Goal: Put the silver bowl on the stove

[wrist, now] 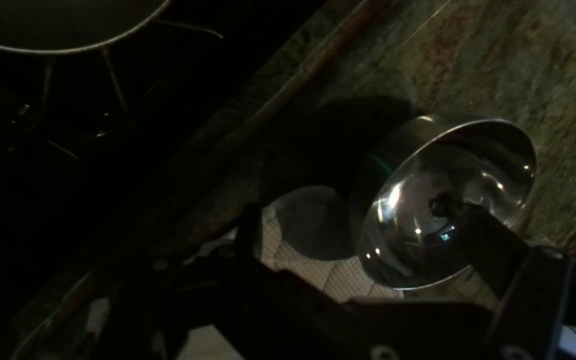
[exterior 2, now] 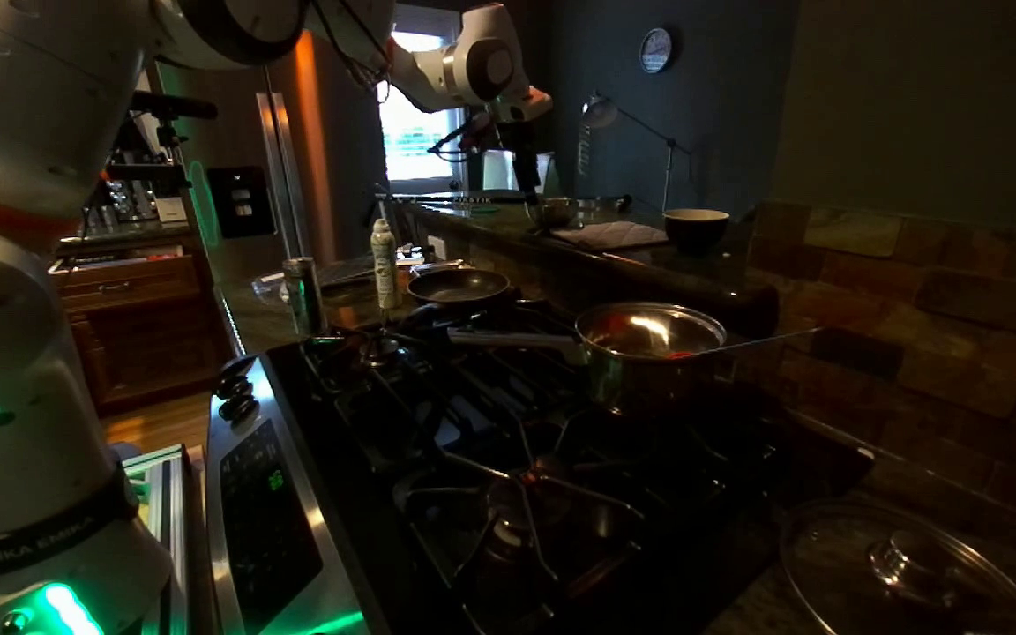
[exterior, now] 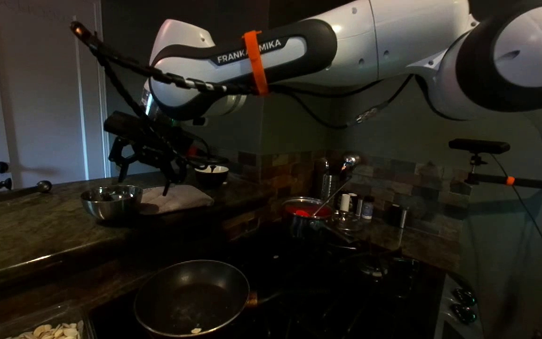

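The silver bowl (exterior: 112,207) stands upright on the raised greenish stone countertop. It also shows in an exterior view (exterior 2: 556,212), small and partly behind the gripper, and in the wrist view (wrist: 418,200). My gripper (exterior: 143,184) is open and empty, just above the bowl and the pad beside it. In the wrist view my gripper (wrist: 363,225) has one finger over the bowl's inside and the other off to its side, over the pad. I cannot tell whether that finger is below the rim. The black stove (exterior 2: 367,423) lies lower than the countertop, also in an exterior view (exterior: 346,292).
A quilted pad (exterior: 177,198) lies beside the bowl, with a dark bowl with white inside (exterior: 212,177) behind it. On the stove are a frying pan (exterior: 193,292) and a pot (exterior 2: 649,379) with a red utensil. A spray can (exterior 2: 384,265) and glass lid (exterior 2: 914,564) stand near.
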Controlling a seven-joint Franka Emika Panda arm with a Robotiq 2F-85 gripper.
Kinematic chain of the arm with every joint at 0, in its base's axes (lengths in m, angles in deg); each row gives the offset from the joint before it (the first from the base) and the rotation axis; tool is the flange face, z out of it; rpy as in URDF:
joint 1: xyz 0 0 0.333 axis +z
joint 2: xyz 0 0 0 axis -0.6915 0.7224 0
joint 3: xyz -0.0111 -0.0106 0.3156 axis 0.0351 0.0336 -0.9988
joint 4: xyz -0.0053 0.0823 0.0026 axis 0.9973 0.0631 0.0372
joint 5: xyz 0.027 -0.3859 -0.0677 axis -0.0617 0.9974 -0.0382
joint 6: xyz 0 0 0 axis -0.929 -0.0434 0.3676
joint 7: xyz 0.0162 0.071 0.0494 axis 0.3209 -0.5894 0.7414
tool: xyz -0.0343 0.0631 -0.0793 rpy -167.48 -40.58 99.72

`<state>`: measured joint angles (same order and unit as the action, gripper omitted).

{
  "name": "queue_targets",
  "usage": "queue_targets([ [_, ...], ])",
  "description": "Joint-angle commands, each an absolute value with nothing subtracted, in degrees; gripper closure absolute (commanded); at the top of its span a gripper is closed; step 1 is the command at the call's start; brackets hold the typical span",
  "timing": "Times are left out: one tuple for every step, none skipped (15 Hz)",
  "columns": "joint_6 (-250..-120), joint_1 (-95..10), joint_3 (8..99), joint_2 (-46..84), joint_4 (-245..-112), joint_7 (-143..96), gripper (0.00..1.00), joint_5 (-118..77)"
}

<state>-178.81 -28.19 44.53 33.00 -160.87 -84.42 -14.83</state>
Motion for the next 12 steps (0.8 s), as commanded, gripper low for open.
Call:
queue_targets([
  [-174.4,-27.9,46.1,39.9,-151.0,-81.2,0.0,-17.2],
  [-174.0,-27.8,46.6,41.0,-149.6,-81.0,0.0,-17.4],
  [-173.5,-27.8,46.9,41.9,-148.4,-81.1,0.01,-17.7],
  [-173.0,-27.8,47.1,42.6,-147.2,-80.9,0.08,-18.0],
  [-172.4,-27.8,47.2,43.4,-146.1,-80.6,0.12,-18.4],
  [-171.8,-27.8,47.1,44.0,-145.2,-80.3,0.27,-18.9],
  [-171.1,-27.6,47.2,44.6,-144.3,-80.2,0.37,-19.1],
  [-170.7,-27.5,47.3,45.1,-143.5,-80.1,0.38,-19.3],
  [-170.3,-27.4,47.3,45.6,-142.8,-80.0,0.4,-19.5],
  [-169.7,-27.4,47.3,46.0,-142.1,-79.7,0.6,-19.7],
  [-169.3,-27.3,47.4,46.4,-141.4,-79.6,0.65,-19.9],
  [-168.7,-27.2,47.4,46.7,-140.9,-79.5,0.67,-19.9],
])
